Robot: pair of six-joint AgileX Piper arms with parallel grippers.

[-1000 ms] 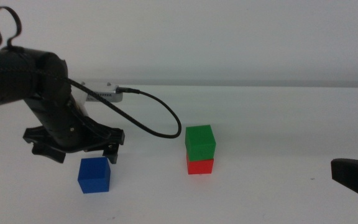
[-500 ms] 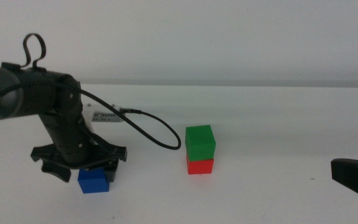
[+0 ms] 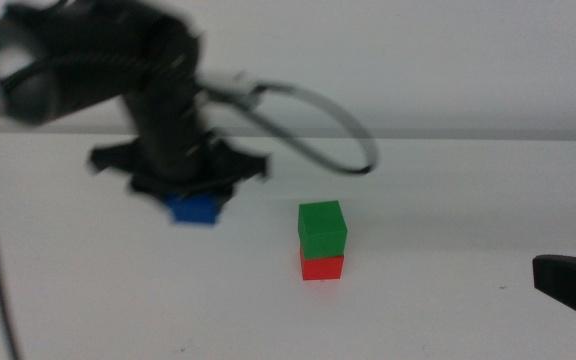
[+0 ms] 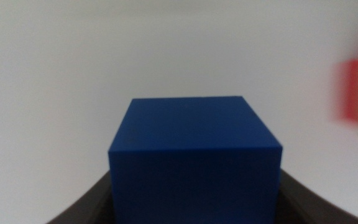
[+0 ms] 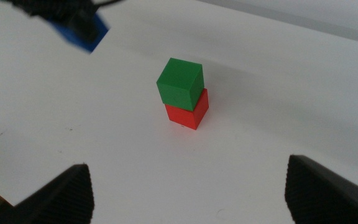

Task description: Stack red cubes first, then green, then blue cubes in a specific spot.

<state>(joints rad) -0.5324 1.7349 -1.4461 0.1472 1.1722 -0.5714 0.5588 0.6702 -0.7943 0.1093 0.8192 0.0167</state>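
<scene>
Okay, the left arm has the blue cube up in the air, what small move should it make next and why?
Probably carry it sideways toward the stack. The left gripper holds the blue cube clear of the table, off to the side of the green cube sitting on the red cube, whose top is bare. The right gripper waits, open, near the table's edge.

In the middle view the left gripper [image 3: 190, 185] is motion-blurred, its jaws hiding the top of the blue cube [image 3: 194, 209]. In the left wrist view the picture's edge cuts off that cube's lower part, and the red cube [image 4: 357, 90] is smeared. The right gripper [image 5: 185, 193] shows only its jaw tips.
</scene>
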